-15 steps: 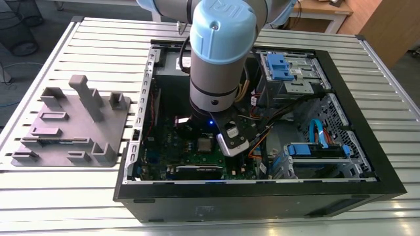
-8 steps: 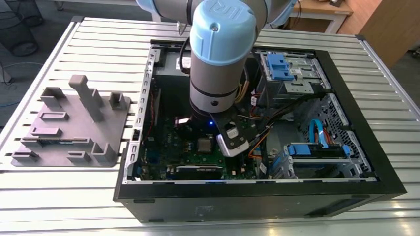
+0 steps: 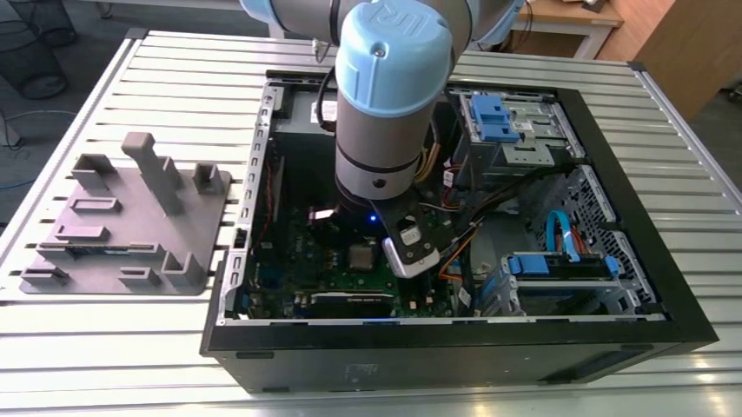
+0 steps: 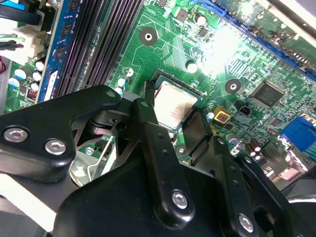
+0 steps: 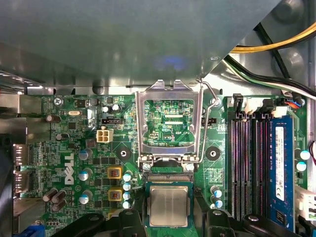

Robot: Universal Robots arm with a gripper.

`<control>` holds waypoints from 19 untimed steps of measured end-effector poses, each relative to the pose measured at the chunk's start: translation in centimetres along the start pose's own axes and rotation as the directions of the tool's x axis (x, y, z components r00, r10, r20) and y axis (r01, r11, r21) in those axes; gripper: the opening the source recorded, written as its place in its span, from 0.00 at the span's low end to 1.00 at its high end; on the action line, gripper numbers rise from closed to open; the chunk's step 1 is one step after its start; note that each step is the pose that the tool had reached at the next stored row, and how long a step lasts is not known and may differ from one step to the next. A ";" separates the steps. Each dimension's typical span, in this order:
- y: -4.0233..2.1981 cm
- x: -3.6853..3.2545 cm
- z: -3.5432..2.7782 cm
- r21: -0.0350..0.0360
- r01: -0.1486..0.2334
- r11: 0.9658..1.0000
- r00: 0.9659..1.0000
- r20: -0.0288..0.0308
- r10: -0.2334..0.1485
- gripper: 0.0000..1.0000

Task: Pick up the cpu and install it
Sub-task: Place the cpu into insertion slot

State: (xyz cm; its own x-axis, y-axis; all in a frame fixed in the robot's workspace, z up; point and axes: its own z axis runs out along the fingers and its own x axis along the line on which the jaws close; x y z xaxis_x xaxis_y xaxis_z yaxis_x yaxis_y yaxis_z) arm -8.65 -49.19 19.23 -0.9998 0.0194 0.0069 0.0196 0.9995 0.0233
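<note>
The cpu, a flat square chip with a dull silver top, lies level in its socket on the green motherboard; in the second wrist view the cpu shows between the black fingers. My gripper hangs directly over it, closed, with one finger on each side of the chip, gripping its edges. In the exterior view the gripper is lowered deep into the open computer case. The silver hollow load frame stands flipped open just beyond the socket.
Black memory slots and a blue memory stick run beside the socket. Yellow and black cables and blue drive bays crowd the case. A grey fixture tray lies on the slatted table at the exterior view's left.
</note>
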 end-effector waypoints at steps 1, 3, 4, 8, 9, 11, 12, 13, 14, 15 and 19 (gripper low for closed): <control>0.00 0.00 0.01 0.000 0.000 1.000 1.000 0.000 0.000 0.48; 0.00 0.00 0.02 0.000 0.000 1.000 1.000 0.000 0.000 0.55; 0.00 0.00 0.03 0.000 0.000 1.000 1.000 0.000 0.000 0.55; 0.00 0.00 0.05 0.000 0.000 1.000 1.000 0.000 0.000 0.55; 0.00 0.00 0.06 0.000 0.000 1.000 1.000 0.000 0.000 0.55; 0.00 0.00 0.07 0.000 -0.001 1.000 1.000 0.000 0.001 0.55; 0.00 0.02 0.08 0.000 -0.005 1.000 1.000 0.000 0.005 0.55; 0.00 0.04 0.10 0.000 -0.013 1.000 1.000 0.000 0.013 0.55; 0.00 0.04 0.10 0.000 -0.025 1.000 1.000 0.001 0.025 0.55; -0.01 0.04 0.11 0.000 -0.045 0.999 0.999 0.001 0.045 0.55; 0.00 0.05 0.13 -0.001 -0.081 0.997 0.997 0.002 0.081 0.55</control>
State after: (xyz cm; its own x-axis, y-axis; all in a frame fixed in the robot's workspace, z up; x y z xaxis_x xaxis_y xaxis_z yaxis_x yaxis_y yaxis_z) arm -8.70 -49.19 19.10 -0.9949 0.1006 0.0069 0.1007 0.9946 0.0234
